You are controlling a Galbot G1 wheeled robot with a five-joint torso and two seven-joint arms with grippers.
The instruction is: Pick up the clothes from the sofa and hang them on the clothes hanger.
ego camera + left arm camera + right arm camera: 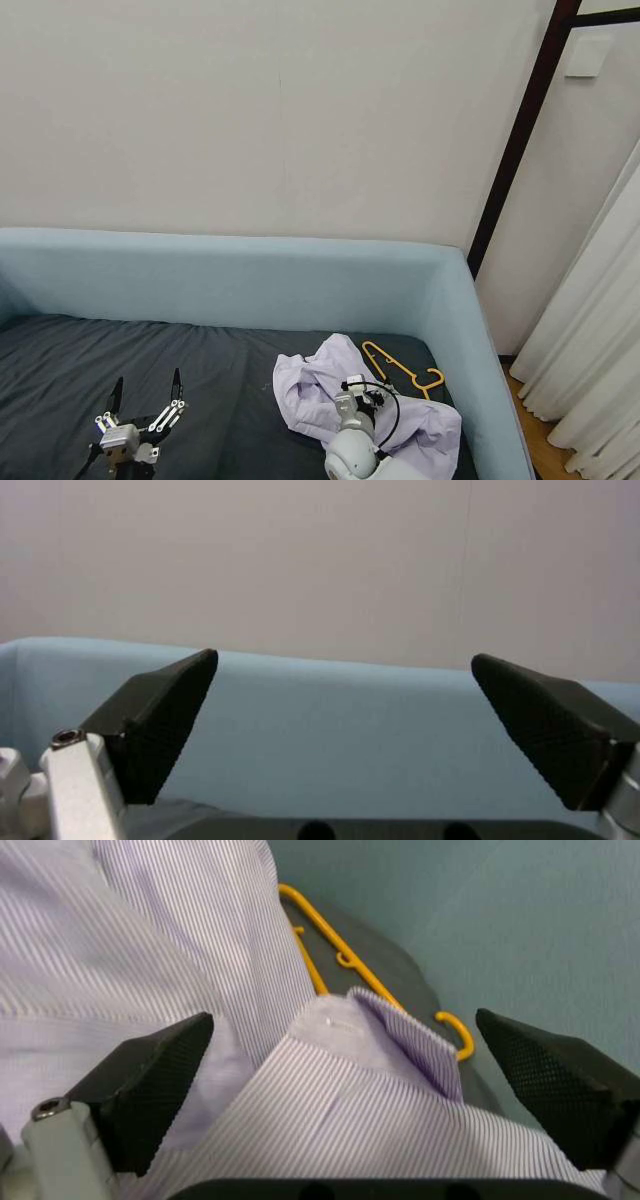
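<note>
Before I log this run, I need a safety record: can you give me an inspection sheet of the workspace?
Surface: dark sofa seat, light blue backrest.
Job's things: crumpled lilac shirt on the seat; yellow hanger lying beside it.
Clutter: nothing seen.
Pincers: left pincer open, empty, over bare seat; right pincer open, over the shirt's collar.
Cables: black cable looped at the right wrist.
Surroundings: plain wall, dark door frame, white curtain.
</note>
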